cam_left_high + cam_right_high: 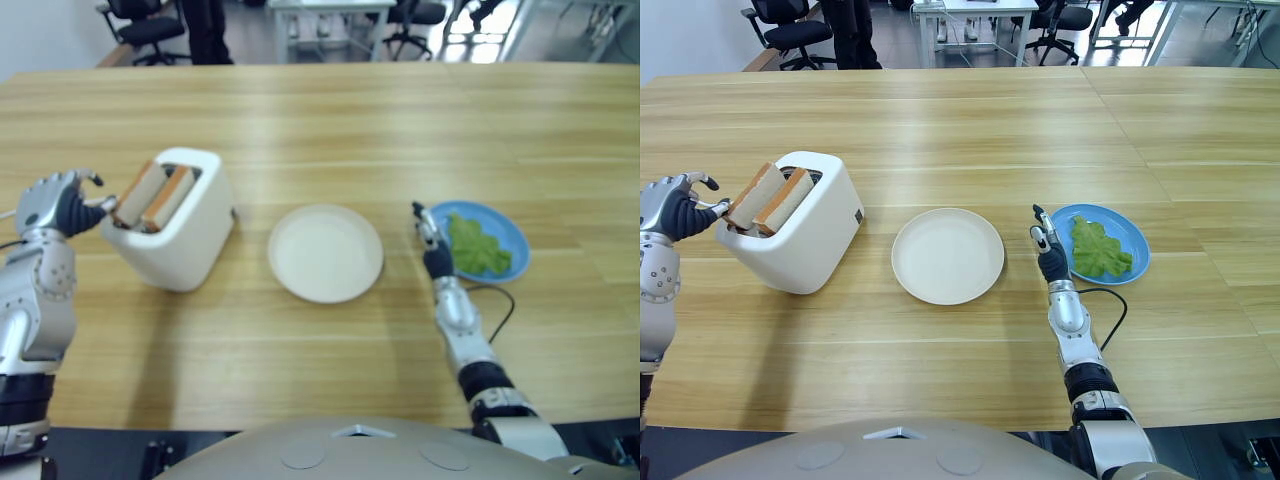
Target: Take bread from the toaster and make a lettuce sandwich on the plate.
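Currently left hand (60, 208) fingers curled at outer bread slice (137, 195) in toaster (185, 240), grip unconfirmed, likely for extraction. Right hand (432, 245) fingers straight, empty, staged beside lettuce (478, 245). Plate (325, 253) waits between them on worktop (330, 130).

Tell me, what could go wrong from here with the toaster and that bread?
1. The toaster stands upright by the left hand. Pulling the nearest bread slice sideways might topple it.
2. The second slice stands right against the first, so it could get dragged out and drop.
3. The right hand sits close beside the blue plate of lettuce. A clumsy reach could shove the plate.
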Tool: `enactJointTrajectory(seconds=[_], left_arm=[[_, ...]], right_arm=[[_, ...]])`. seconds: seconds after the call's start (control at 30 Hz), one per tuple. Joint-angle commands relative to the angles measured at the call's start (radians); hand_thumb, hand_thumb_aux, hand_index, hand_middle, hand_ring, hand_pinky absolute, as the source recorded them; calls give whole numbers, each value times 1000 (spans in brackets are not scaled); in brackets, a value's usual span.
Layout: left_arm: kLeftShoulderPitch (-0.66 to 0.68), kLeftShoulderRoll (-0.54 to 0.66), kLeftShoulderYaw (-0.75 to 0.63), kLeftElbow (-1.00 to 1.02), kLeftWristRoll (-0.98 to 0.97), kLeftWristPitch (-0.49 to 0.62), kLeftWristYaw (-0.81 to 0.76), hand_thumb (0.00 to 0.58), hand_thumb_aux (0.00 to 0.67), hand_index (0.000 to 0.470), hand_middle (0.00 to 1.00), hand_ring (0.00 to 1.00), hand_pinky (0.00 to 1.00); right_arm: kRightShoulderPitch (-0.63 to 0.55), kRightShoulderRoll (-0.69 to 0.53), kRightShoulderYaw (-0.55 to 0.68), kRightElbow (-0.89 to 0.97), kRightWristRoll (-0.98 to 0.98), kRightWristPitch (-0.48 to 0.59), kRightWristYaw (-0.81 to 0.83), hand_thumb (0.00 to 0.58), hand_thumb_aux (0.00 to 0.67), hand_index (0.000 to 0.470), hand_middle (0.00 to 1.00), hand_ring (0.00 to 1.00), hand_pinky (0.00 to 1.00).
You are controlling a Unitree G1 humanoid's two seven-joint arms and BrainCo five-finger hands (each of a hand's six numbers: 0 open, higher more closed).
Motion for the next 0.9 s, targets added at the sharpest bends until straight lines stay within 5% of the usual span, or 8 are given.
enactJointTrajectory(seconds=[0.03,0.5,0.9], left_arm=[[11,-9,-29,6,-20,5,-49,0,0,0,0,0,0],[-10,-38,63,-61,-57,19,-10,0,0,0,0,0,0],[29,-4,-43,-34,45,40,-80,0,0,0,0,0,0]], right_arm=[[9,-3,-7,11,-2,19,-2,0,0,0,0,0,0],[15,-4,-5,9,-4,25,-4,0,0,0,0,0,0],[16,-5,-4,8,-6,29,-5,0,0,0,0,0,0]])
